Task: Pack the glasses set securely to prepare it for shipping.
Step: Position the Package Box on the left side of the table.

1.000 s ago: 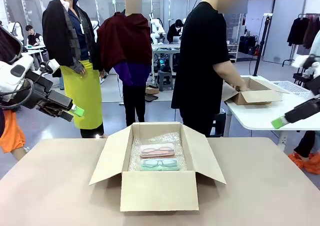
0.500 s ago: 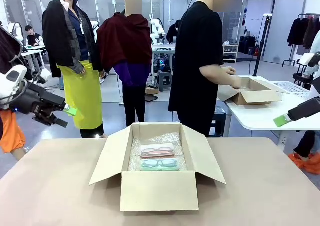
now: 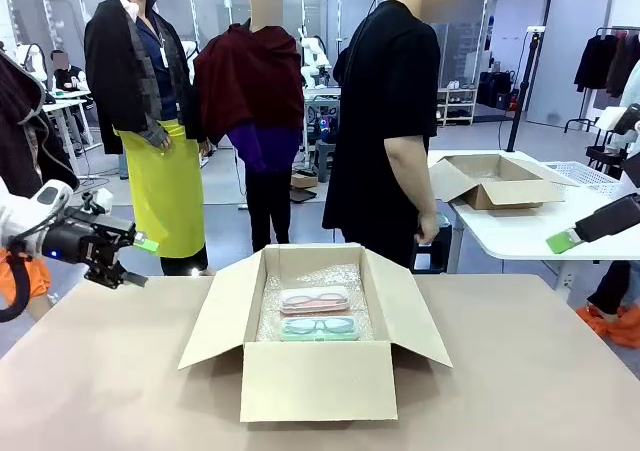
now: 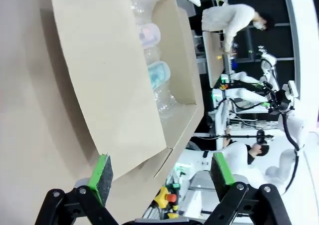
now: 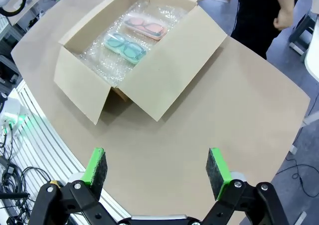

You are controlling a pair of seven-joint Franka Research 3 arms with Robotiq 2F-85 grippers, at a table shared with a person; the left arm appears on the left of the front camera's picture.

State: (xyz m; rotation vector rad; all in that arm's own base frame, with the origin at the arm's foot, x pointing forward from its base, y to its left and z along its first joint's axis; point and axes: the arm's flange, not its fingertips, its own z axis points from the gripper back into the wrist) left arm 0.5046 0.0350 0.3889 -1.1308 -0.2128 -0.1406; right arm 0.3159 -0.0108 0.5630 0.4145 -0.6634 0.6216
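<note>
The brown cardboard box (image 3: 315, 376) stands in the middle of the worktop (image 3: 90, 381), all four flaps spread open. Inside, on a bed of bubble wrap (image 3: 318, 274), the mint green case (image 3: 318, 327) lies nearer and the pink case (image 3: 314, 299) just behind it, side by side and flat. Nothing covers them.

The left arm (image 3: 55, 239) hangs low over the worktop's left edge, left jaws open and empty, aimed at the box's left flap (image 4: 107, 80). The right arm (image 3: 610, 219) waits high at the right, right jaws likewise wide and empty. Beyond the box a person (image 3: 385, 121) stands, one hand hanging down.

The risk, as I judge it: the cases sit loose, so folding the flaps without padding on top would let them slide or knock in transit. A careless low sweep by the left jaws could also catch the flap and shove the box.

Against a second ago, the left arm has dropped lower, the right has hardly shifted, and the person has left the other box (image 3: 495, 183) on the far table. The cases have not moved.
</note>
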